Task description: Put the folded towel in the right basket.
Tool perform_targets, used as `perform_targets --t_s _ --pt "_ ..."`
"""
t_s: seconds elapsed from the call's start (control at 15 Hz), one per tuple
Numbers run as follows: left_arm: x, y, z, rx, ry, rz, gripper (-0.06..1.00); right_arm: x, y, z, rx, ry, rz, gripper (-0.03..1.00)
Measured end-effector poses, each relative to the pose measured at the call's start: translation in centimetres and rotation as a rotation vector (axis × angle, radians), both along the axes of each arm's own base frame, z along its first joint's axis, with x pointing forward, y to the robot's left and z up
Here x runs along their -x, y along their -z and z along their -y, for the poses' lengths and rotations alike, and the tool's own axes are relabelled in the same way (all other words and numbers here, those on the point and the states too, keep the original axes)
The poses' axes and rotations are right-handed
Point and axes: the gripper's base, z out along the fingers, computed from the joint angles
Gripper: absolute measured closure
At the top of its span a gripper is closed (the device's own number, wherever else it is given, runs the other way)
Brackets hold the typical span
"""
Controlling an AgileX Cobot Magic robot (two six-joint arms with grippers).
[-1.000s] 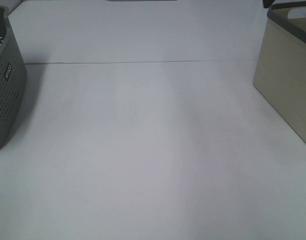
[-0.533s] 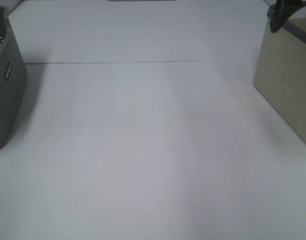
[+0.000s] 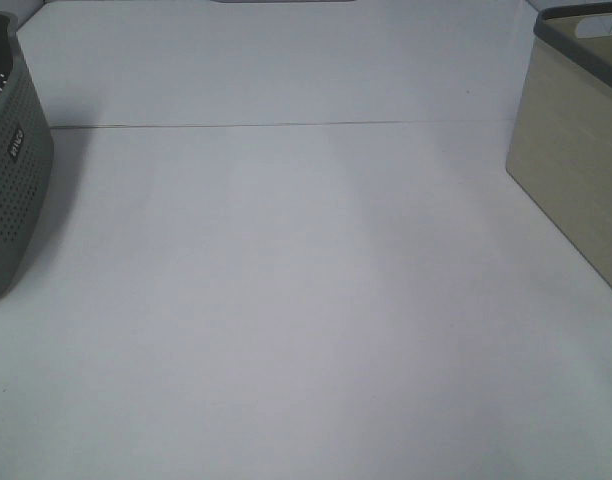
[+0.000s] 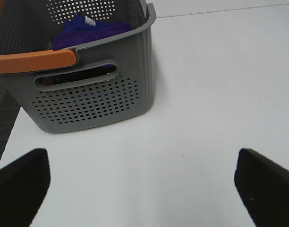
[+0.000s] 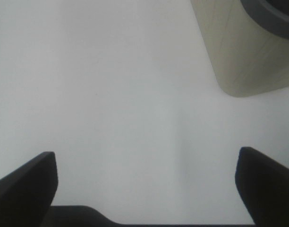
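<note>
The right basket is beige with a dark grey rim and stands at the right edge of the white table; the right wrist view shows its corner. A purple-blue folded towel lies inside the grey perforated left basket. My left gripper is open and empty, its black fingers wide apart above the table beside that basket. My right gripper is open and empty above bare table, apart from the beige basket. Neither gripper shows in the exterior high view.
The grey basket stands at the table's left edge and carries an orange handle. A thin seam line crosses the table towards the back. Dark floor lies beyond the table's left edge.
Half a second ago a dark gripper part showed at the top right over the beige basket's rim; it has now left the exterior high view. The baskets have not moved.
</note>
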Motion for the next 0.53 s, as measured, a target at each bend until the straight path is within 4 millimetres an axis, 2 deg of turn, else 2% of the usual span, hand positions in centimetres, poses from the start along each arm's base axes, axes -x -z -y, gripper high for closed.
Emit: perform_targets --t_s 0.13,0.27,0.33,0.53 --pt "0.0 0.0 0.0 0.000 0.000 0.000 -0.05 3.4 0.9 0.6 0.002 -0.016 0.061 -0.01" --pt "0.0 0.0 0.0 0.000 0.000 0.000 -0.05 5.6 1.2 1.0 0.015 -0.047 0.116 -0.01" --pt "0.0 0.0 0.0 0.000 0.000 0.000 -0.05 7.9 1.7 1.1 0.023 -0.104 0.209 -0.01" --pt "0.0 0.0 0.0 0.000 0.000 0.000 -0.05 10.4 3.6 1.0 0.008 -0.187 0.292 -0.01"
